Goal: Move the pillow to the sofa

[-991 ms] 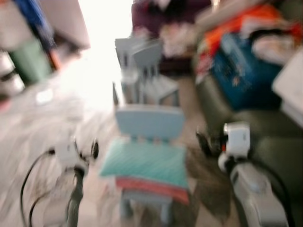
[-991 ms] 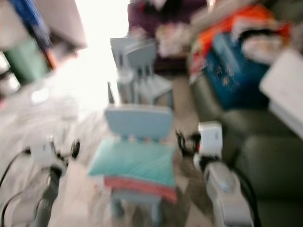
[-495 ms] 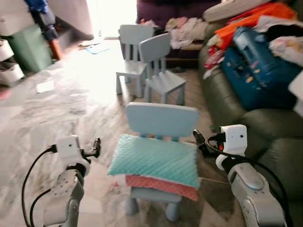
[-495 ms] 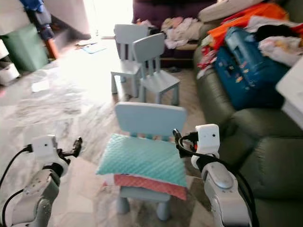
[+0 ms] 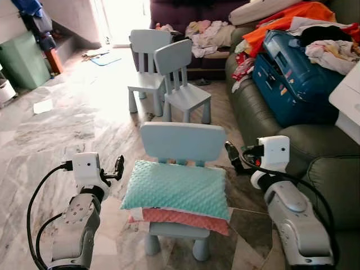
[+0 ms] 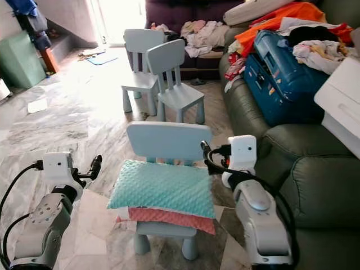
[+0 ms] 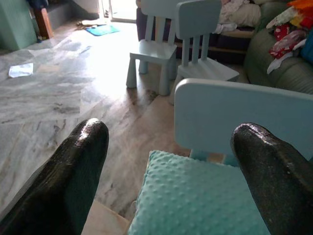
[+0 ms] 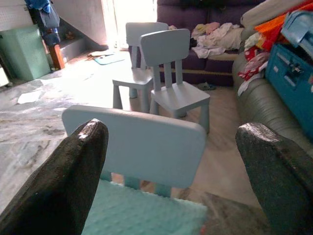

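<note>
Pillow [image 5: 175, 188] is laid on the chair [image 5: 183, 142] seat. Left gripper [image 5: 118, 167] and right gripper [image 5: 231, 153] are held open beside its side edges.

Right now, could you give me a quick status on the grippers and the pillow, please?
Left gripper open, left of teal pillow. Right gripper open, at its right. Pillow untouched on small chair, atop pink cushion. Sofa piled with suitcase, clothes.

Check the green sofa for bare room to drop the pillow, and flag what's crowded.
Free: the near green sofa seat and arm beside the right gripper, bordered by the blue suitcase behind. Crowded: farther along, the suitcase plus orange and white clothes. The teal pillow lies on the small chair, left gripper beside it.
</note>
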You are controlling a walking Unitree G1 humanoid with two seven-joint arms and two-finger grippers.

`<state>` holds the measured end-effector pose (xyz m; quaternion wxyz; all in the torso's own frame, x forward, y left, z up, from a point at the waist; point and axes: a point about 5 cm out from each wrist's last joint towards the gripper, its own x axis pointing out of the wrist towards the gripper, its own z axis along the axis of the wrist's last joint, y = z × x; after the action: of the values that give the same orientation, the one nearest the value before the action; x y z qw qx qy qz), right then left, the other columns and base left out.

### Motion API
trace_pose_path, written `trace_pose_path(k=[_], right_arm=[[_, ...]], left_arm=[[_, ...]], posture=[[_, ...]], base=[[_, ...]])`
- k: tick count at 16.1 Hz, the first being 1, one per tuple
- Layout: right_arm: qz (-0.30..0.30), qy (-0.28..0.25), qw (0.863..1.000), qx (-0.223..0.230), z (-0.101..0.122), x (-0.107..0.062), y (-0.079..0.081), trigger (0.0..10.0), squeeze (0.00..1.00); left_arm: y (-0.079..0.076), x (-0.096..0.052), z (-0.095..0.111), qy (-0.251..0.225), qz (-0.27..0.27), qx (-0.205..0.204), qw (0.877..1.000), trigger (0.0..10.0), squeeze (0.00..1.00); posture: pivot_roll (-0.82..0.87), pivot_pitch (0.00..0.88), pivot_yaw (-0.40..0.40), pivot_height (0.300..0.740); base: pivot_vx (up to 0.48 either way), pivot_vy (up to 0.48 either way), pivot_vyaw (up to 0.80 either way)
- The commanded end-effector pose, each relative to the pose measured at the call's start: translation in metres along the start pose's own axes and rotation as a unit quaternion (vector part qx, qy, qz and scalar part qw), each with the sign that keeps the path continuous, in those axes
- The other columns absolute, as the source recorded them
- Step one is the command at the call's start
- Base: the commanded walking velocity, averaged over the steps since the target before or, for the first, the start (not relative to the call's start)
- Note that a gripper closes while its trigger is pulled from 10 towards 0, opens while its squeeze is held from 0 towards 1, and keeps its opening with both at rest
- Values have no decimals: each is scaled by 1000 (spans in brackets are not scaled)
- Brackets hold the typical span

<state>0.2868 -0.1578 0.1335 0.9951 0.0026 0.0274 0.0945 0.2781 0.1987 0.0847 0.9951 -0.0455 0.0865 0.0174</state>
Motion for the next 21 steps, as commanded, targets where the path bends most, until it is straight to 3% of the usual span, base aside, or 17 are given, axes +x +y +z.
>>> trace_pose_path(k=[1, 8, 16, 21], right_arm=[[-1, 2, 1000, 9, -2, 1, 1, 10000, 0], [0, 10, 1000, 27, -8, -8, 9, 10000, 0], [5, 26, 999, 31, -13, -18, 10, 10000, 0], [5, 27, 999, 34, -11, -21, 11, 10000, 0]], left_arm=[[1, -3, 2, -4, -4, 6, 1000, 10000, 0], [-11, -12, -8, 8, -29, 3, 1000, 10000, 0], [-14, -24, -17, 26, -42, 5, 999, 10000, 0], [-11, -23, -13, 25, -41, 7, 999, 10000, 0]], posture=[[-101, 0, 31, 740], [-98, 8, 27, 740], [-97, 53, 23, 740], [-107, 65, 28, 740]], base=[[0, 0, 0], [0, 0, 0], [0, 0, 0], [0, 0, 0]])
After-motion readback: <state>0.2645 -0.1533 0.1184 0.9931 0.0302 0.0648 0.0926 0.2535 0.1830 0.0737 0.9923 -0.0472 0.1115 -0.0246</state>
